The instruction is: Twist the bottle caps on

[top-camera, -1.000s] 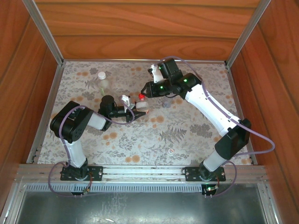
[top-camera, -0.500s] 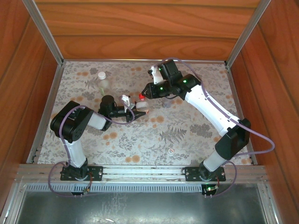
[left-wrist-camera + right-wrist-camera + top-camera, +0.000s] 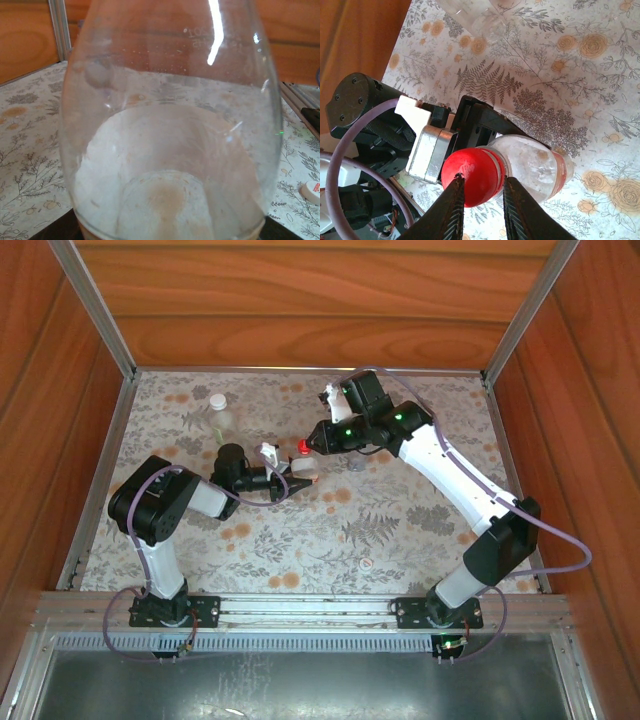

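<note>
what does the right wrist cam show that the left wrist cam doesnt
Right wrist: the red cap on the labelled bottle, the right hand straddling it, the left hand gripping the bottle. Left wrist: a pale cap lying loose on the table. Both: that bottle, close up through its clear wall from the left wrist, and the floral table.

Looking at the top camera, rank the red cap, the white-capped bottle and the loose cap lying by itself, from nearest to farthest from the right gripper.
1. red cap: in the right gripper, atop the labelled bottle.
2. white-capped bottle: off to the left, farther back.
3. loose cap: near side, towards the arm bases.
</note>
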Robot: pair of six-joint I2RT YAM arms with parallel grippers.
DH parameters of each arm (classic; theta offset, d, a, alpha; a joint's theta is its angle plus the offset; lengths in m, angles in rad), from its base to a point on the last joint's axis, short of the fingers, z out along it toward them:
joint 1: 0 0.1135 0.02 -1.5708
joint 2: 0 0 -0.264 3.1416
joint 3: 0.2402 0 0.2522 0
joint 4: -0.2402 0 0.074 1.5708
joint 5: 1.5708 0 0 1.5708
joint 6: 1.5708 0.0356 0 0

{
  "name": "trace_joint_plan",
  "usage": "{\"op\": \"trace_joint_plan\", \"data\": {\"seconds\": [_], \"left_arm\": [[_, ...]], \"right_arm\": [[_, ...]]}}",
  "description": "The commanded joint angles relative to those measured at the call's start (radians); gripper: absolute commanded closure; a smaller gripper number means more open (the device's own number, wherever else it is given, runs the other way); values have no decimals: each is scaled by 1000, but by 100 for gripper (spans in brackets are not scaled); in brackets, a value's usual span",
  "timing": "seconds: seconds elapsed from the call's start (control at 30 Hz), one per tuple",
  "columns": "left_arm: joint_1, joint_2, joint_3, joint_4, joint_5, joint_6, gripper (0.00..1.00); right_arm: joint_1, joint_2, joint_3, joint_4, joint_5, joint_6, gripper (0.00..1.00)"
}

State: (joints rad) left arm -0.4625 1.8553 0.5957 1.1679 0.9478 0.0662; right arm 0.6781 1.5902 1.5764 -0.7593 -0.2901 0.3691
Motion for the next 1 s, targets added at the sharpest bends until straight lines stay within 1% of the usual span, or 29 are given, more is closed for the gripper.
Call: {"op": "trace_joint_plan", "data": {"seconds": [0.0,0.17,0.3,0.47,0.7,0.97], "left_arm": [[13,62,-26,-169,-34,-5,51],[13,58,-31,-169,-31,6,51],[12,58,-31,-169,-29,7,51],[13,59,-30,-169,-26,9,51],[12,55,-36,-169,-24,8,51],[13,63,-30,-169,-29,-2,51]], "right_arm": [[-8,-10,-18,-51,-8,-3,73],[-8,2,13,-43,-3,-2,72],[-8,-8,13,-17,-6,0,62],[-12,-2,23,17,2,6,61],[-17,62,79,3,-23,-14,71],[-17,45,45,-2,-39,-12,82]]}}
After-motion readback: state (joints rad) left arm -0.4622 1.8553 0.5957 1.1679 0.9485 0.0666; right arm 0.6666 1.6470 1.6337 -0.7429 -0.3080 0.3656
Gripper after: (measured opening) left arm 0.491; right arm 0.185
